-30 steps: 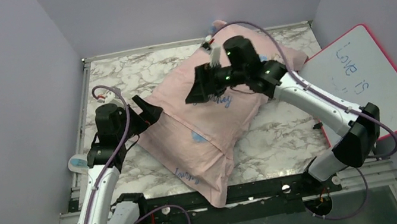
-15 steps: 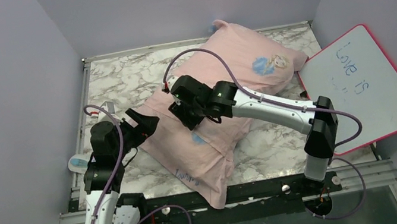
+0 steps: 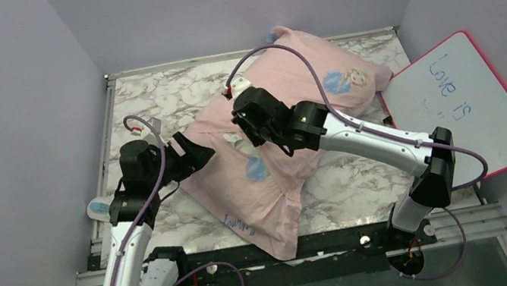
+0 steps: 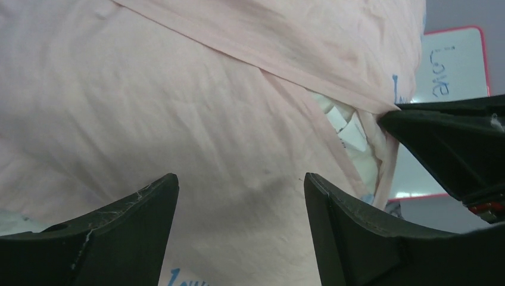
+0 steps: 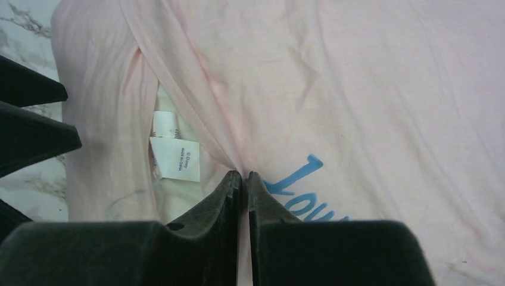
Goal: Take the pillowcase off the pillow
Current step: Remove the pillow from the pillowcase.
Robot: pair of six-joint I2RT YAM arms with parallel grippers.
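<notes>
Lab booth: lilac walls (image 3: 0, 114), marble tabletop (image 3: 152, 101)

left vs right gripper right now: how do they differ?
Jaws: the left gripper is spread wide, while the right gripper is shut.
Grasp: the left gripper holds nothing, with the pink pillowcase just ahead of it. The right gripper pinches a fold of the pillowcase at its opening.
Place: the left gripper sits at the pillowcase's left edge, the right gripper further in.
Shared: both are close to the slit where the white pillow shows.

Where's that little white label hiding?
Right wrist view, left of centre: the white label peeks from the pillowcase opening, just left of the right gripper, whose jaws pinch the opening's hem.
</notes>
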